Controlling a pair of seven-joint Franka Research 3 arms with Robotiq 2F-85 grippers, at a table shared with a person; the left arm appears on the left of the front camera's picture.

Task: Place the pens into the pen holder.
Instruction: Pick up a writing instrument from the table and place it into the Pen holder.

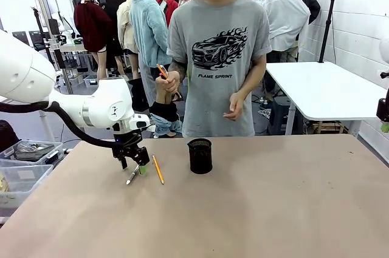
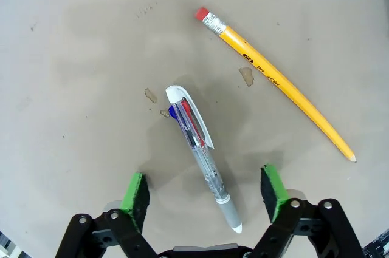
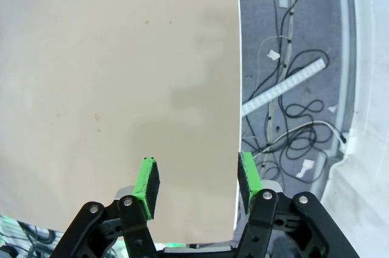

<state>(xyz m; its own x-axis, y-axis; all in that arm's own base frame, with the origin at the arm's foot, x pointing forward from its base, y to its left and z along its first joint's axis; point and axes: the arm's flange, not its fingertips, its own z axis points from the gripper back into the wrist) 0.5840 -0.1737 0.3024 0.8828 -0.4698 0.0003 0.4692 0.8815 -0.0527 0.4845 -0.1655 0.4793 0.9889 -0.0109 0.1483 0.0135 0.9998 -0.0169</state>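
The ballpoint pen [image 2: 197, 149] left of the pen holder [image 1: 200, 156] looks light and slippery, so the left gripper's [image 2: 205, 192] open jaws should pinch its middle.

"FLAME SPRINT" in black capitals on the person's grey T-shirt [image 1: 219, 57], right under a flaming car graphic, black print on the yellow pencil [image 2: 276, 79] near its ferrule, too blurred to read
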